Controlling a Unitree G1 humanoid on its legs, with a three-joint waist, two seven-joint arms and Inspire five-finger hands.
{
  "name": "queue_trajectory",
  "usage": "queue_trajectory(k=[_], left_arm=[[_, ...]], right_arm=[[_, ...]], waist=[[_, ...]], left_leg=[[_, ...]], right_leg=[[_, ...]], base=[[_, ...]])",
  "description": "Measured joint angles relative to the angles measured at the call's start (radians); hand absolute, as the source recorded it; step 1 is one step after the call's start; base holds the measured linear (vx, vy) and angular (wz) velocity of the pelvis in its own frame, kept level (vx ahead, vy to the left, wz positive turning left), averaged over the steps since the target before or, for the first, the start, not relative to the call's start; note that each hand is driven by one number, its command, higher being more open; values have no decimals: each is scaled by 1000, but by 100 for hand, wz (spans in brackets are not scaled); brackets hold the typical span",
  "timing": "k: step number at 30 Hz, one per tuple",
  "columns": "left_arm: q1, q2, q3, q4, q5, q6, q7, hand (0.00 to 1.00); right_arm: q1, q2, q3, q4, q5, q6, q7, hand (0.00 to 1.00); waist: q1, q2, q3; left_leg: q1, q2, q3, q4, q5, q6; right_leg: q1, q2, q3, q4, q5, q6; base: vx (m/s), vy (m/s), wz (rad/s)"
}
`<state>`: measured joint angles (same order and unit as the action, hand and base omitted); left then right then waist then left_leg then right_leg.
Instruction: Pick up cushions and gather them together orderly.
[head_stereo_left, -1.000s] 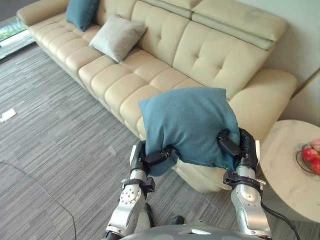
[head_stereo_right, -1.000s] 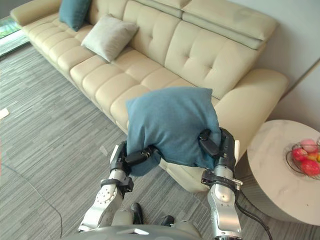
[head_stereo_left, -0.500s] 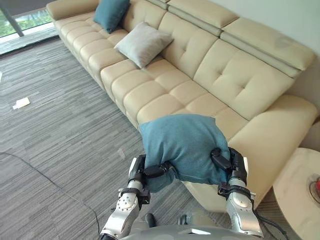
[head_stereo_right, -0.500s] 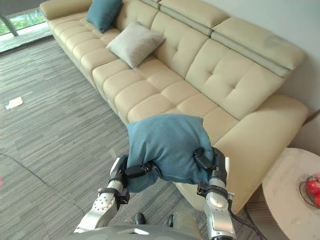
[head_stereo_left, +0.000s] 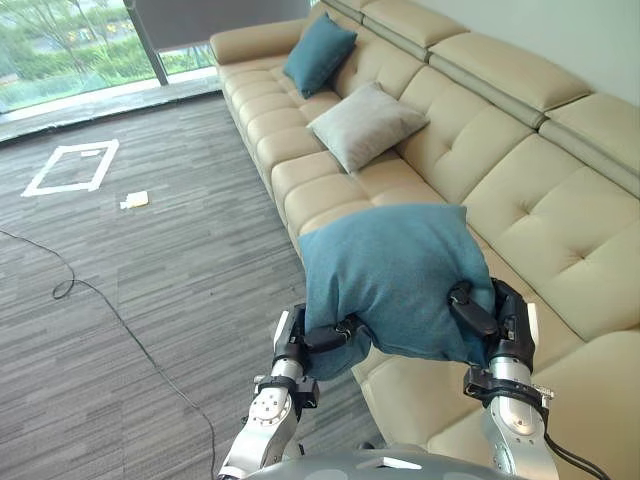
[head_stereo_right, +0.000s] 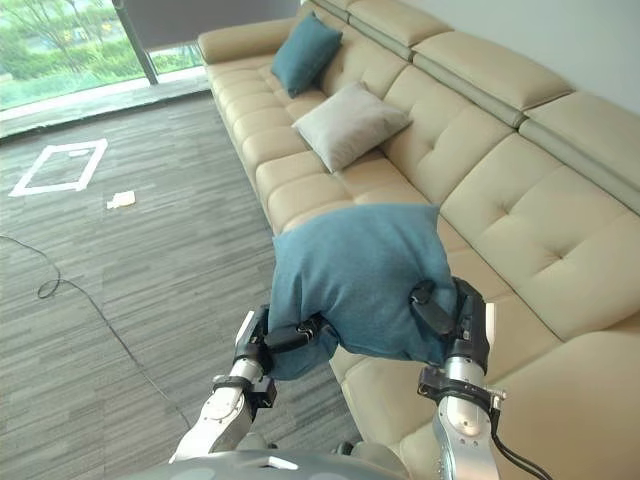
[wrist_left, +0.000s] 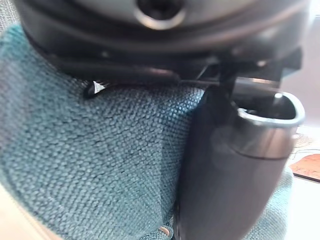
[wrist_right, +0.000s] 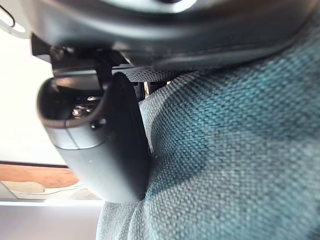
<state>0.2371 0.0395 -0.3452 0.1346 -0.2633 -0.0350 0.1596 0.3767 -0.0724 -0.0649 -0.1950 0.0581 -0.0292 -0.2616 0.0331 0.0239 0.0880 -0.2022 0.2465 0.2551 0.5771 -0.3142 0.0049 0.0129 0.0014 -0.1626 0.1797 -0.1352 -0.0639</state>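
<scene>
The blue cushion (head_stereo_left: 390, 275) is held in the air over the front edge of the sofa (head_stereo_left: 520, 200). The left hand (head_stereo_left: 325, 337) is curled round its lower corner, and the right hand (head_stereo_left: 505, 320) grips the opposite side, thumb on the cloth. A grey cushion (head_stereo_left: 365, 125) leans on the sofa's backrest, with a second blue cushion (head_stereo_left: 318, 55) near the far armrest.

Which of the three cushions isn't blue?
The pale grey cushion on the sofa. The far teal cushion sits beyond it, and the held teal cushion is gripped by the left hand and right hand.
</scene>
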Motion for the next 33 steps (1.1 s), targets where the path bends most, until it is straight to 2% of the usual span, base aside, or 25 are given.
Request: queue_trajectory(k=[2, 3, 4, 5, 6, 7, 8, 9, 10, 11, 13, 15, 17, 19, 20, 21, 22, 23, 24, 26, 27, 29, 31, 33], left_arm=[[9, 0, 0, 0, 0, 0, 0, 0], [15, 0, 0, 0, 0, 0, 0, 0], [23, 1, -2, 0, 0, 1, 0, 0], [26, 4, -3, 0, 0, 1, 0, 0], [27, 22, -3, 1, 0, 2, 3, 0], [27, 35, -3, 0, 0, 2, 5, 0], [27, 43, -3, 1, 0, 2, 6, 0], [27, 47, -3, 1, 0, 2, 7, 0], [25, 47, -3, 1, 0, 2, 7, 0], [22, 47, -3, 0, 0, 2, 8, 0], [9, 54, -3, 1, 0, 2, 18, 0], [1, 67, -2, 1, 0, 2, 32, 0], [1, 77, 5, 16, 0, 2, 43, 0], [-1, 87, 23, 20, -1, 2, 53, 0], [-3, 87, 39, 20, -1, 2, 53, 0], [-4, 88, 43, 21, -2, 2, 53, 0], [-12, 88, 49, 27, -2, 2, 52, 0], [-25, 83, 49, 48, -2, 2, 52, 0], [-28, 75, 48, 53, -2, 5, 44, 0], [-26, 75, 45, 53, -2, 6, 33, 0], [-26, 71, 38, 53, -2, 6, 26, 0], [-25, 55, 37, 53, -1, 7, 9, 0], [-18, 42, 37, 53, -2, 7, -4, 0], [2, 38, 40, 44, -2, 7, -8, 0]], right_arm=[[0, 9, 0, 1, 0, 0, 0, 0], [0, 13, 0, 3, -1, 1, 0, 0], [0, 16, 0, 13, -6, 3, 0, 0], [0, 21, 0, 21, -12, 4, -1, 0], [1, 45, 0, 37, -18, 8, 0, 0], [4, 72, 0, 43, -19, 10, 0, 0], [3, 86, 1, 46, -20, 10, 0, 0], [-1, 92, 1, 49, -26, 10, 0, 0], [-11, 91, 0, 55, -38, 10, 0, 0], [-19, 89, 0, 61, -39, 10, 0, 0], [-72, 82, 0, 116, -44, 7, 0, 0], [-134, 73, 1, 194, -57, 7, 0, 0], [-174, 59, 11, 277, -57, 7, 2, 0], [-214, 60, 21, 347, -57, 7, 10, 0], [-240, 60, 24, 376, -57, 7, 16, 0], [-247, 60, 24, 383, -57, 7, 17, 0], [-261, 59, 25, 401, -56, 7, 19, 0], [-273, 45, 25, 426, -56, 7, 19, 0], [-275, 25, 29, 437, -56, 8, 21, 0], [-269, 14, 28, 437, -55, 9, 22, 0], [-261, 3, 26, 434, -55, 9, 22, 0], [-239, -4, 13, 418, -55, 9, 21, 0], [-179, 5, 7, 350, -54, 9, 20, 0], [-113, 20, 9, 254, -54, 9, 19, 0]], waist=[[2, -12, 1], [6, -15, 2], [14, -10, -3], [14, -8, -5], [14, -39, -14], [10, -64, -23], [10, -82, -29], [13, -95, -32], [12, -97, -34], [12, -96, -34], [12, -97, -33], [11, -104, -30], [1, -102, -28], [-21, -101, -28], [-38, -100, -26], [-42, -100, -25], [-50, -103, -22], [-56, -92, -18], [-68, -60, -10], [-69, -56, -8], [-75, -54, -9], [-89, -50, -6], [-90, -46, -1], [-86, -31, 6]], left_leg=[[-8, -1, -27, -119, 23, -23], [-8, -1, -53, -187, 56, -35], [13, -4, -70, -248, 158, -81], [25, -12, -76, -263, 215, -106], [34, -37, -66, -260, 210, -108], [32, -58, -50, -256, 203, -97], [31, -74, -35, -249, 200, -92], [33, -90, -11, -230, 187, -77], [40, -107, 6, -219, 168, -62], [45, -117, 16, -215, 156, -54], [60, -134, 61, -219, 136, -41], [101, -149, 125, -254, 134, -37], [165, -168, 183, -305, 136, -30], [190, -165, 238, -335, 136, -29], [191, -162, 251, -346, 136, -29], [191, -162, 253, -347, 135, -29], [192, -164, 255, -346, 135, -29], [194, -162, 240, -344, 135, -30], [202, -142, 187, -351, 135, -30], [222, -136, 175, -370, 139, -37], [239, -129, 171, -389, 149, -53], [258, -120, 168, -393, 150, -56], [240, -84, 165, -262, 131, -82], [179, -29, 132, -31, 126, -80]], right_leg=[[1, -29, 20, 1, -5, 15], [1, -43, 38, 1, -8, 35], [2, -51, 67, 1, -11, 64], [6, -55, 83, -1, -12, 77], [8, -79, 102, -14, -8, 96], [7, -105, 118, -31, 4, 114], [5, -122, 130, -42, 11, 126], [4, -142, 149, -51, 24, 147], [-1, -163, 173, -51, 34, 163], [-11, -174, 191, -42, 36, 166], [-79, -189, 230, 38, 36, 166], [-156, -210, 219, 149, 36, 166], [-193, -232, 156, 205, 46, 166], [-232, -222, 66, 215, 45, 164], [-261, -209, -1, 209, 39, 148], [-267, -205, -18, 204, 41, 143], [-274, -195, -76, 170, 54, 112], [-257, -179, -104, 121, 73, 99], [-208, -138, -102, 35, 115, 80], [-199, -121, -85, 20, 120, 80], [-195, -111, -78, 17, 119, 80], [-166, -100, -82, -3, 116, 78], [-112, -89, -87, -30, 112, 78], [-62, -74, -81, -33, 93, 70]], base=[[161, 240, -25], [186, 300, -44], [246, 394, -52], [248, 405, -50], [206, 332, -30], [173, 301, -26], [151, 272, -34], [162, 327, -47], [126, 269, -53], [100, 286, -60], [62, 272, -72], [22, 221, -106], [21, 194, -116], [9, 82, -88], [-1, -22, -58], [-1, -46, -49], [6, -80, -47], [82, -117, -62], [83, -95, -49], [85, -54, -43], [81, -56, -39], [67, -61, -6], [45, -73, 2], [62, -78, -13]])
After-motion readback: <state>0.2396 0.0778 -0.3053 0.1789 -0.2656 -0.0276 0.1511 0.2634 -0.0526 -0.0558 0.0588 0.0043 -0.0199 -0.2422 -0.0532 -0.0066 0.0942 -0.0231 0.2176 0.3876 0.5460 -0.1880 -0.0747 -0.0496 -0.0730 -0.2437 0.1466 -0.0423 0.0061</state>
